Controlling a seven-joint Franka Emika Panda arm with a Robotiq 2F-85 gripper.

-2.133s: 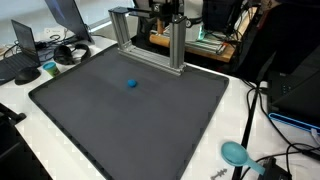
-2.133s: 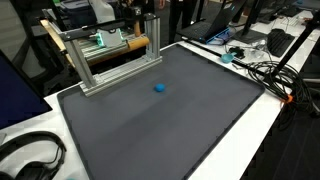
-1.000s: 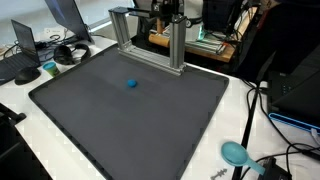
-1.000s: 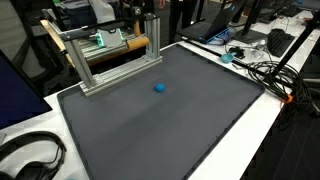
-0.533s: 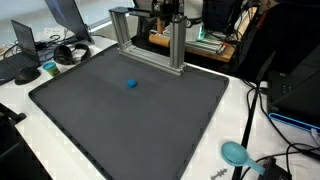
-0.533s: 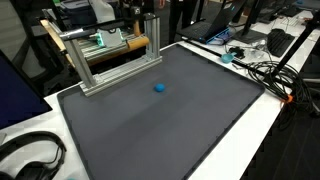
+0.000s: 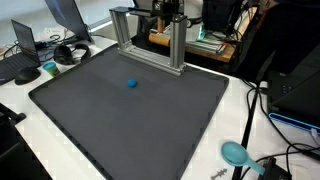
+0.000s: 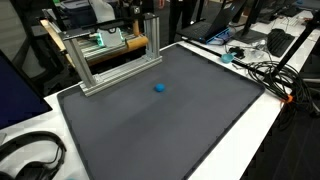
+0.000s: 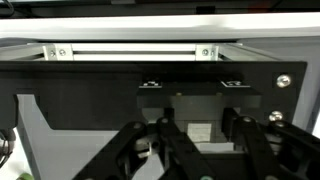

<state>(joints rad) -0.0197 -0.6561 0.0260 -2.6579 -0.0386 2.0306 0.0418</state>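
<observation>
A small blue ball (image 7: 131, 84) lies alone on the dark grey mat (image 7: 150, 120) and shows in both exterior views (image 8: 158, 88). My gripper (image 9: 200, 130) shows in the wrist view, where its dark finger links rise from the bottom edge. The fingers (image 9: 167, 128) stand apart with something between them. It faces the aluminium frame's bar (image 9: 130, 50) and a dark panel. In the exterior views the arm is only partly visible behind the frame (image 7: 170, 12), far from the ball. The ball is out of the wrist view.
An aluminium frame (image 7: 150, 35) stands at the mat's far edge (image 8: 110, 55). Headphones (image 7: 68, 52), laptops and cables lie on the white table around the mat. A teal round object (image 7: 234, 152) lies near a front corner. The headphones (image 8: 30, 155) lie by another corner.
</observation>
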